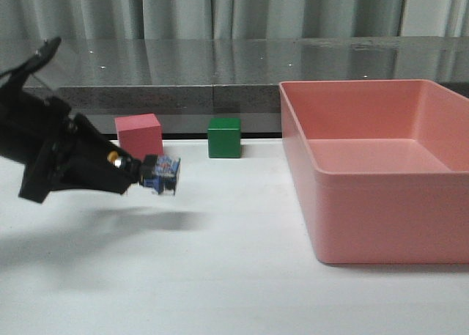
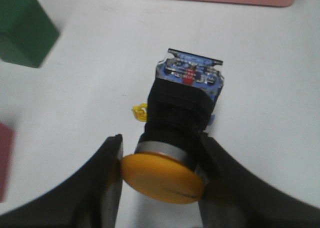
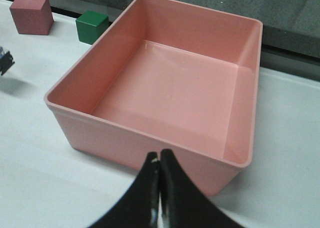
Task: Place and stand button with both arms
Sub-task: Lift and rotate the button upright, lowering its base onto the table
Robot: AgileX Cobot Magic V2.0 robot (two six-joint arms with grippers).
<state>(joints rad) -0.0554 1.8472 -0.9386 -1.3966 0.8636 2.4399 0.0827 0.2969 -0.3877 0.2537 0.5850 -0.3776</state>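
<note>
My left gripper (image 1: 128, 170) is shut on the button (image 1: 157, 174) and holds it above the white table, lying sideways with its blue-and-clear base pointing right. In the left wrist view the jaws (image 2: 160, 163) clamp the yellow-orange cap (image 2: 162, 178), with the black body (image 2: 175, 113) and blue base (image 2: 190, 76) sticking out beyond them. My right gripper (image 3: 160, 155) is shut and empty, in front of the pink bin's near wall (image 3: 135, 148). It is out of the front view. The button's base edge peeks in at the side of the right wrist view (image 3: 4, 58).
A large pink bin (image 1: 381, 203) fills the right side of the table. A red cube (image 1: 138, 133) and a green cube (image 1: 223, 137) stand at the back, just behind the held button. A grey ledge runs along the back.
</note>
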